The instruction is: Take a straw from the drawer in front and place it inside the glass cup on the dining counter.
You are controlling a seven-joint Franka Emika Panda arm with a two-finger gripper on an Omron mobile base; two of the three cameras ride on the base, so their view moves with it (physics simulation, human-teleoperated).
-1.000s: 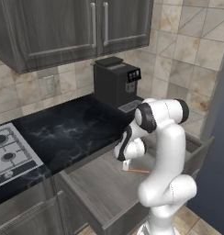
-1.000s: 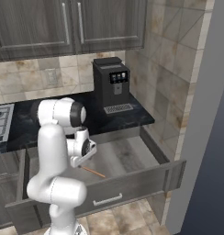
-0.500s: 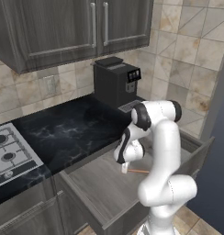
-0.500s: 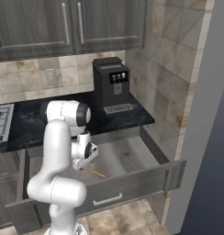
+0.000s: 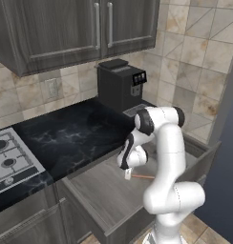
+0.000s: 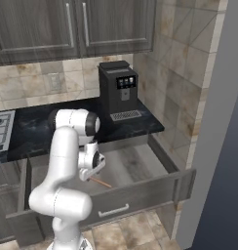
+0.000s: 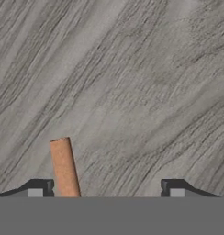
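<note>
The gripper (image 7: 107, 187) is down inside the drawer (image 6: 135, 195), jaws spread wide with nothing pinched between them. In the hand view the two fingertips (image 7: 39, 187) stand well apart, and the straw (image 7: 64, 167) rises between them, close beside the one on the left of that view and apart from the other, so the straw is off-centre in the gap.

The straw lies flat on the grey wood-grain floor of the drawer. In the right base view it runs on from under the hand toward the drawer's front edge (image 6: 100, 182), roughly midway along the drawer's width.

The step in hand looks like the pick: the hand is lowered over the straw but has not closed. The next move calls for the jaws to shut on the thin stick, probably after centring it, since such a slim round thing could roll aside or slip out. After that comes the lift clear of the drawer walls.

Further back, a coffee machine (image 6: 118, 89) stands on the black worktop (image 5: 70, 138) against the tiled wall.
</note>
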